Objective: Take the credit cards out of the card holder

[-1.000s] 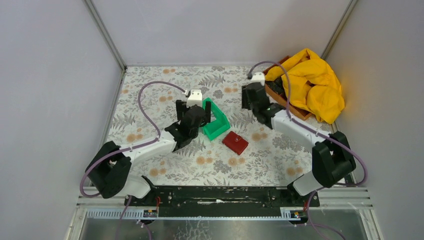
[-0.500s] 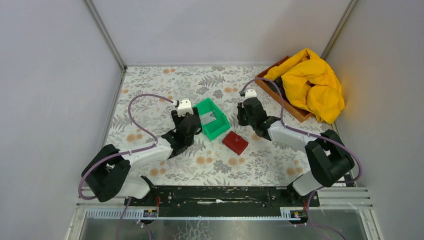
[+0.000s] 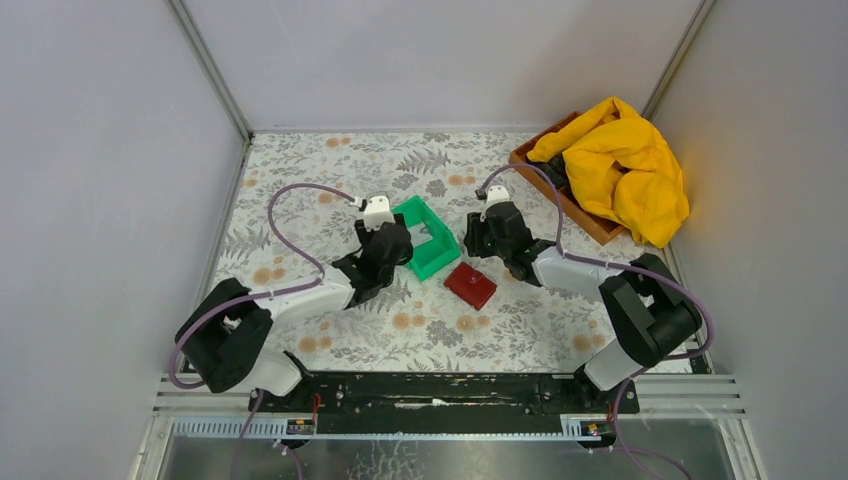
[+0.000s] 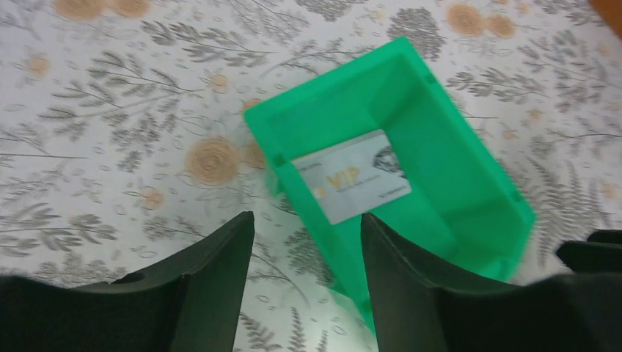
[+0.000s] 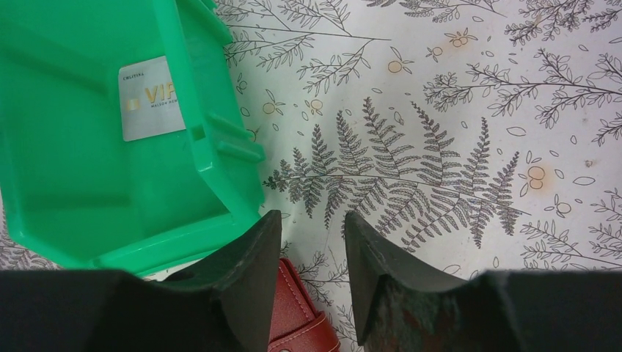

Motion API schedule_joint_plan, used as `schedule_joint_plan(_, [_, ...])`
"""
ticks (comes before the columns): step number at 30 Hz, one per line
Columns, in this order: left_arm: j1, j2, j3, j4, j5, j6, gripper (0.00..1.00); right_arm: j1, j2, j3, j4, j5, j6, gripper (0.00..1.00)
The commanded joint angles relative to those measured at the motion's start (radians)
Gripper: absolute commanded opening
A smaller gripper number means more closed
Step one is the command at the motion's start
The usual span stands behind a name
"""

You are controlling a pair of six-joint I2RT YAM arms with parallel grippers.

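One grey-silver credit card point(image 4: 353, 176) lies flat in the single green bin point(image 3: 432, 243), and one wooden tray point(image 3: 590, 222) at 2 o'clock holds a yellow cloth point(image 3: 625, 165). One dark red card holder point(image 3: 470, 285) lies closed at the bin's 5 o'clock on the fern-print tabletop point(image 3: 300, 200), which is enclosed by plain grey walls. Left gripper point(image 4: 306, 224) and right gripper point(image 5: 313, 220): jaws apart, empty, both near the bin.

Plain grey walls point(image 3: 100, 150) are closing in the floral tabletop point(image 3: 300, 170) on 3 sides, w/ metal posts point(image 3: 209, 68) running up both back corners.
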Motion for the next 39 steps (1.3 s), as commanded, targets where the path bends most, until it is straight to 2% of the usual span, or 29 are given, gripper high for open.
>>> schedule_joint_plan(1, [0.009, 0.010, 0.102, -0.164, 0.105, -0.163, 0.62, 0.007, 0.012, 0.014, 0.043, -0.005, 0.003, 0.45])
schedule_joint_plan(4, [0.011, 0.031, 0.134, -0.236, 0.108, -0.234, 0.58, 0.008, 0.031, 0.024, 0.029, 0.011, 0.006, 0.45])
schedule_joint_plan(8, [0.013, 0.091, 0.179, -0.282, 0.144, -0.290, 0.58, 0.007, 0.060, 0.049, 0.002, 0.028, 0.006, 0.46])
schedule_joint_plan(17, [0.021, 0.209, 0.198, -0.253, 0.144, -0.255, 0.46, 0.008, 0.027, 0.037, 0.006, 0.012, 0.004, 0.46])
schedule_joint_plan(22, [0.062, 0.255, 0.201, -0.229, 0.154, -0.243, 0.51, 0.009, 0.043, 0.046, 0.007, -0.034, 0.010, 0.46])
schedule_joint_plan(27, [0.090, 0.252, 0.181, -0.191, 0.150, -0.233, 0.51, 0.010, 0.050, 0.051, 0.006, -0.044, 0.017, 0.47])
schedule_joint_plan(29, [0.095, 0.249, 0.174, -0.173, 0.144, -0.231, 0.44, 0.010, 0.052, 0.051, 0.006, -0.043, 0.020, 0.47])
schedule_joint_plan(33, [0.111, 0.260, 0.177, -0.165, 0.103, -0.246, 0.17, 0.010, 0.060, 0.052, 0.004, -0.024, 0.021, 0.47])
schedule_joint_plan(36, [0.122, 0.269, 0.202, -0.188, 0.083, -0.254, 0.07, 0.010, 0.070, 0.059, -0.003, -0.014, 0.024, 0.47])
schedule_joint_plan(39, [0.138, 0.260, 0.202, -0.191, 0.061, -0.260, 0.02, 0.010, 0.079, 0.065, -0.009, -0.014, 0.027, 0.47])
